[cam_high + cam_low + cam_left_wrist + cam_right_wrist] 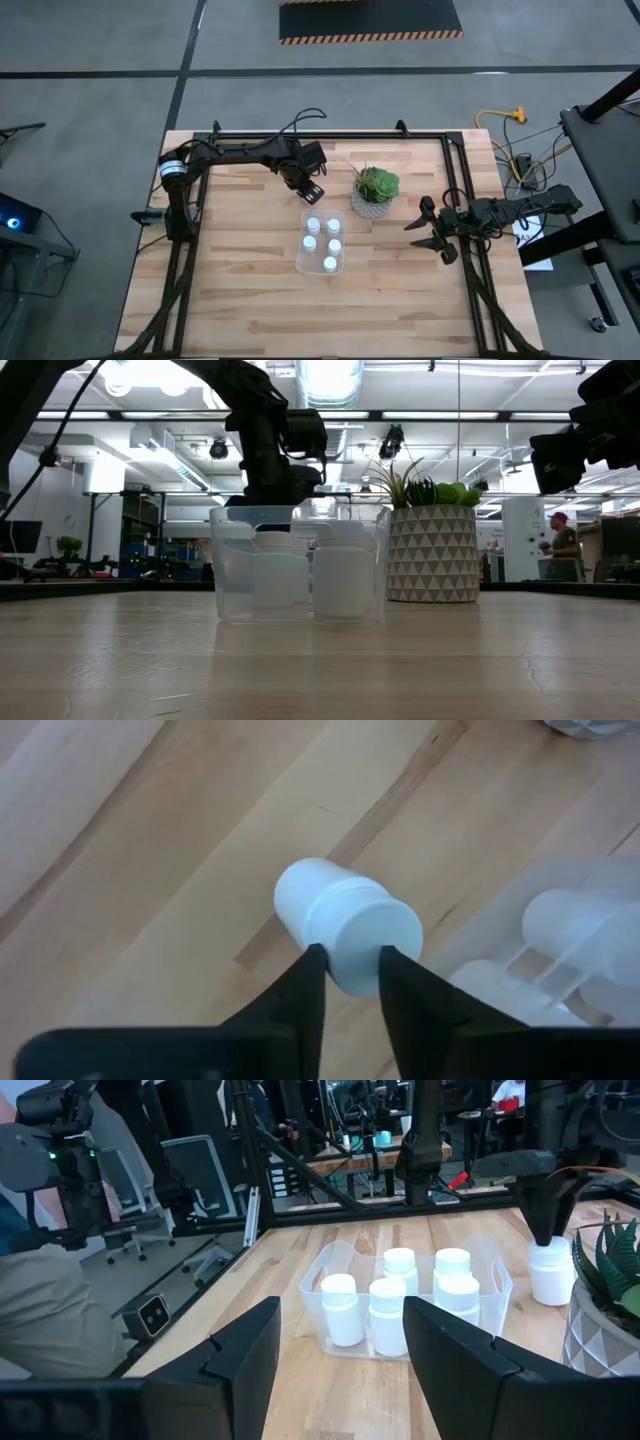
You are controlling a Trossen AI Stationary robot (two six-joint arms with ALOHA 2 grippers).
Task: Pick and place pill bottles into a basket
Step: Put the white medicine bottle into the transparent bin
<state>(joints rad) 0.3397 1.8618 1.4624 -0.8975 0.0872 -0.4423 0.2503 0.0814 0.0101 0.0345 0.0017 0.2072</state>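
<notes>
The basket (320, 243) is a clear tub at the table's middle. Several white pill bottles (388, 1315) stand upright in it. My left gripper (313, 192) hangs just beyond the tub's far end, left of the potted plant, and is nearly shut just above one more white bottle (345, 920). This bottle also shows in the right wrist view (550, 1272), under the dark fingers. My right gripper (425, 228) is open and empty, to the right of the tub and plant, level with the tub. My left gripper does not pinch the bottle's white cap (365, 925) between its two fingers, which come from above and point down. The bottle is upright below the fingers (545, 1230).
A grey patterned pot with a green succulent (376, 192) stands right of my left gripper and just beyond the tub's far right corner. Bare wood lies left of and in front of the tub. A black frame runs along the table's edges (330, 134).
</notes>
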